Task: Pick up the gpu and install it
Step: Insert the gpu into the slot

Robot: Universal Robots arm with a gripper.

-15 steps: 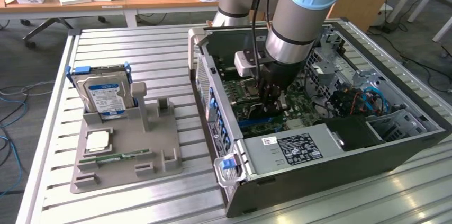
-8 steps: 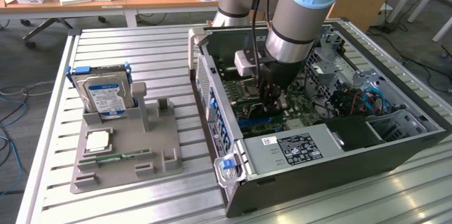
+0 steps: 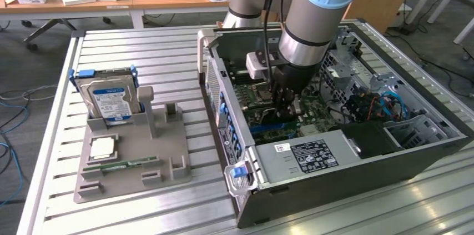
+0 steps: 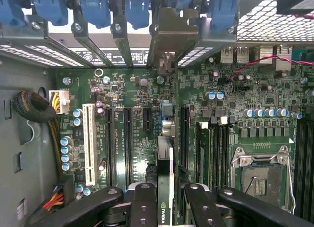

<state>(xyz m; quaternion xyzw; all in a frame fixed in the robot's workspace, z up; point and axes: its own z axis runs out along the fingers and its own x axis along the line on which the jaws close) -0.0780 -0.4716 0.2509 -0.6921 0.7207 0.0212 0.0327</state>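
I see the gpu (image 4: 165, 158) edge-on in the wrist view, a thin card with a green logo on its edge. It stands upright over the motherboard (image 4: 127, 89) between two long black slots. Its silver end bracket (image 4: 171, 33) lies against the row of rear slot openings. My gripper (image 4: 169, 200) is shut on the card, one black finger (image 4: 144, 202) on each face. In the exterior view the arm reaches straight down into the open computer case (image 3: 333, 185), and the gripper (image 3: 285, 114) is low over the board. Whether the card sits fully in its slot I cannot tell.
Inside the case are a power supply (image 3: 311, 154), blue cables (image 3: 378, 104), a white slot (image 4: 90, 143), upright memory sticks (image 4: 203, 148) and an open processor socket (image 4: 257, 180). On the exterior view's left, a grey holder (image 3: 126, 157) carries a hard drive (image 3: 111, 99), a chip (image 3: 102, 147) and a memory stick (image 3: 122, 164).
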